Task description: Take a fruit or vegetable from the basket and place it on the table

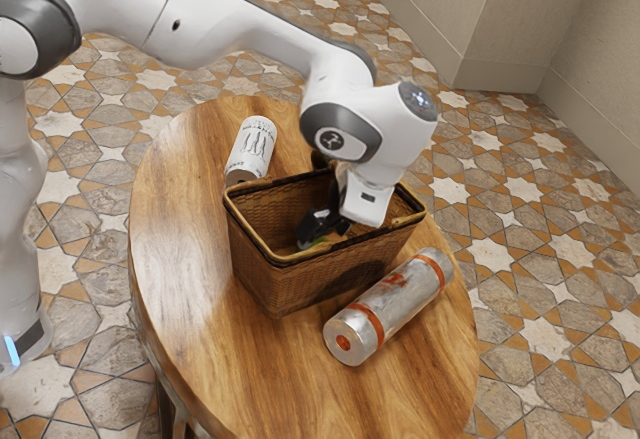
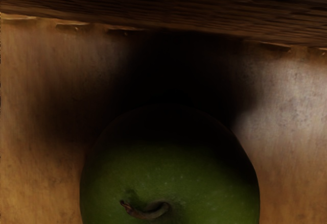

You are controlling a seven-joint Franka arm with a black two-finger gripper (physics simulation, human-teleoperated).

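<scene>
Reaching into basket (image 1: 285,287), your gripper (image 1: 322,229) is at green apple (image 2: 168,175); can't tell whether open or closed. Apple sits inside, round, stem end facing up, curved stem (image 2: 148,213) lying sideways; long axis unclear.

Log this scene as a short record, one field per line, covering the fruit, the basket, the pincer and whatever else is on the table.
fruit: green apple, curved stem showing
fruit location: inside the basket, under the pincer
basket: woven, brown, upright, open-topped
pincer: lowered into the basket
grip on apple: cannot tell
support: round wooden table
beside basket, nearer the exterior view's left: white can with dark markings
beside basket, nearer the exterior view's right: silver cylinder with orange bands, on its side
task status: apple not yet on the table
</scene>
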